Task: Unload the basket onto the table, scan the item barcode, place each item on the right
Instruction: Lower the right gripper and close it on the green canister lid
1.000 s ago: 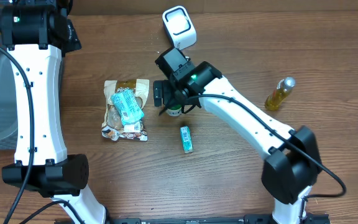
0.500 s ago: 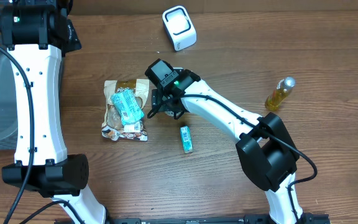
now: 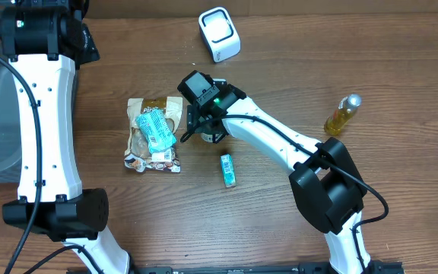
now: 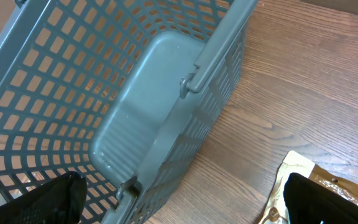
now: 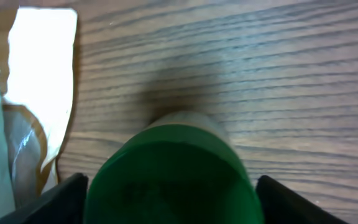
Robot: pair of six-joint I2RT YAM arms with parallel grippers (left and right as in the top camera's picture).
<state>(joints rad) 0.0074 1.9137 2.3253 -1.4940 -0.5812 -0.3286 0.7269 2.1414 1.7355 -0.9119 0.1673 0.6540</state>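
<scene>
A green-capped bottle (image 5: 173,180) stands upright on the wooden table, right of the snack bag. My right gripper (image 5: 178,202) is down over it, both fingers at the sides of its cap, still closing on it. From overhead the right gripper (image 3: 204,129) covers nearly all of the bottle. No barcode shows on the bottle in any view. A white scanner (image 3: 219,34) sits at the back of the table, apart from the gripper. My left gripper (image 4: 185,202) hangs open and empty above the basket's edge at the far left.
A grey mesh basket (image 4: 135,93) stands at the left edge. A snack bag (image 3: 154,141) with a teal packet (image 3: 157,128) on it lies beside the bottle. A small green box (image 3: 227,170) lies in front, and a yellow oil bottle (image 3: 342,114) stands at the right.
My right arm swung left from beside the scanner and came down over the bottle, and its fingers are closing in on the cap. The left arm has not moved.
</scene>
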